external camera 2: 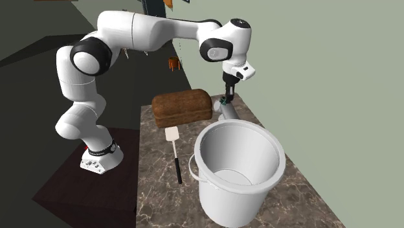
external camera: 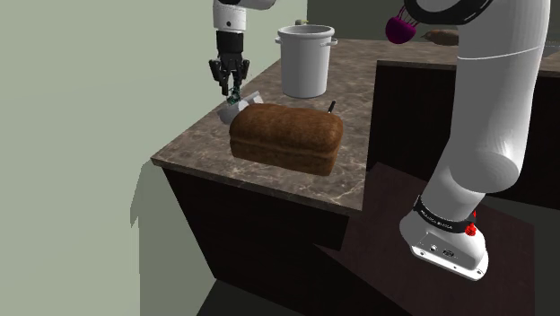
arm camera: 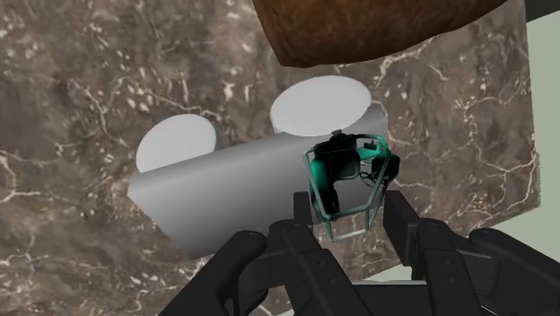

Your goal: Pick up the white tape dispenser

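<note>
Black end effector (arm camera: pixel 352 217) is around the small teal-framed object at the white-grey tape dispenser, I'd guess so it lifts straight past the brown bread loaf (external camera: pixel 287 135) beside it.

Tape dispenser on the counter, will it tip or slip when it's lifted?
Probably rigid: the tape dispenser looks like a solid, blocky body. It may tilt, since the gripper is at only one end of it, off-centre. It might slip.

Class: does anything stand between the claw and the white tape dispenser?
A small teal-framed object does. The claw is right at that object, by the tape dispenser; the bread loaf lies beside it, not between them.
</note>
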{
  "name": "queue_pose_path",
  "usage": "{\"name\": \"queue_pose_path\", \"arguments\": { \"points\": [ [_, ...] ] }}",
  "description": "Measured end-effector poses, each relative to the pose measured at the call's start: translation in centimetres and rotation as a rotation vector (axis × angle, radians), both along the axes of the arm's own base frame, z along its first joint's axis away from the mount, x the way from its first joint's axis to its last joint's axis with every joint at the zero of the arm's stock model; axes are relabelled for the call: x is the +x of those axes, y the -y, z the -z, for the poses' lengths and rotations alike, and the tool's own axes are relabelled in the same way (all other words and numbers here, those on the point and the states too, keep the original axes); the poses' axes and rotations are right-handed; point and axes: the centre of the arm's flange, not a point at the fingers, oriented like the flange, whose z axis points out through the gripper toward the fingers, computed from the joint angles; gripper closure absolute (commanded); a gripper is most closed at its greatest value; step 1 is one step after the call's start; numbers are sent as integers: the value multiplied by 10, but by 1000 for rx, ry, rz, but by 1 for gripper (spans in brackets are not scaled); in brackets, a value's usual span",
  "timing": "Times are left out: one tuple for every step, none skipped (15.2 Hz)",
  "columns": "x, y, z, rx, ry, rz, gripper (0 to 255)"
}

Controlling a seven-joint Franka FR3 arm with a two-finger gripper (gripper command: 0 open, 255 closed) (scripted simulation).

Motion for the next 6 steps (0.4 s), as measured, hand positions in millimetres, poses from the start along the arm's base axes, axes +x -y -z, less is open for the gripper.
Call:
{"name": "queue_pose_path", "arguments": {
  "points": [
    [0,0,-5,0,0,0,255],
    [0,1,-11,0,0,0,255],
    [-2,1,-17,0,0,0,255],
    [-2,1,-22,0,0,0,255],
    [-1,1,-27,0,0,0,255],
    [-1,1,-30,0,0,0,255]
  ]
}}
